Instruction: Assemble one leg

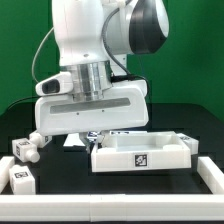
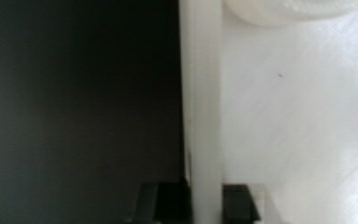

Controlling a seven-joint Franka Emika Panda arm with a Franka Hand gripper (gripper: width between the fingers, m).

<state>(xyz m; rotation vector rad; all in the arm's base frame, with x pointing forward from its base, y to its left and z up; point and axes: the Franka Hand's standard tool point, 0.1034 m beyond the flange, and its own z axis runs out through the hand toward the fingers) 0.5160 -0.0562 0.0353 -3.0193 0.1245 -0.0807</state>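
Note:
The wide white tray [image 1: 140, 152] lies on the black table at the exterior view's middle right, with a marker tag on its front wall. My gripper [image 1: 95, 137] reaches down at the tray's left end. In the wrist view my gripper [image 2: 197, 202] straddles the tray's thin upright wall [image 2: 199, 100], and both dark fingers [image 2: 156, 203] lie against it. Two small white tagged legs [image 1: 22, 150] [image 1: 20, 181] lie on the table at the exterior view's far left, apart from the gripper. A third white piece [image 1: 35, 138] lies just behind them.
A white rail [image 1: 208, 172] runs along the table's front and right edge, close to the tray. A round white shape [image 2: 274, 8] shows at the far end of the tray's floor in the wrist view. A green wall stands behind the arm.

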